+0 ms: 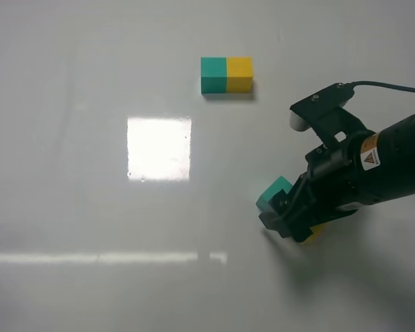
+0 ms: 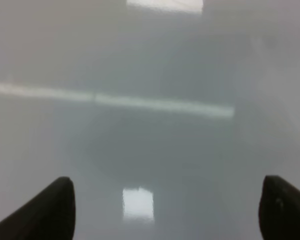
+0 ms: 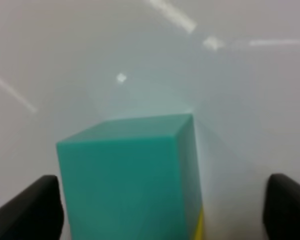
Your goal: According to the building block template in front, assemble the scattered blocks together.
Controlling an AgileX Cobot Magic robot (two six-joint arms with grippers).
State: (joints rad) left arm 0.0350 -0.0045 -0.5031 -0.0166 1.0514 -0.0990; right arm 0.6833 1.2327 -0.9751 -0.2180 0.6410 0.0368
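Note:
The template point(image 1: 226, 75), a joined teal-and-yellow bar, lies at the far middle of the table. My right gripper point(image 1: 285, 220) is low over the two loose cubes at the near right. The teal cube point(image 1: 273, 193) sticks out beyond its fingers. Only a sliver of the yellow cube point(image 1: 317, 232) shows under the arm. In the right wrist view the teal cube point(image 3: 127, 175) is close by the left of the wide-apart fingertips point(image 3: 32, 205), with a yellow edge point(image 3: 199, 227) beside it. The jaws are open. My left gripper point(image 2: 165, 210) is open and empty, and is out of the exterior view.
A bright square glare point(image 1: 159, 148) lies on the glossy white table point(image 1: 69, 83) left of centre, and a light streak point(image 1: 90, 258) runs along the near left. The left wrist view shows only bare table point(image 2: 155, 65).

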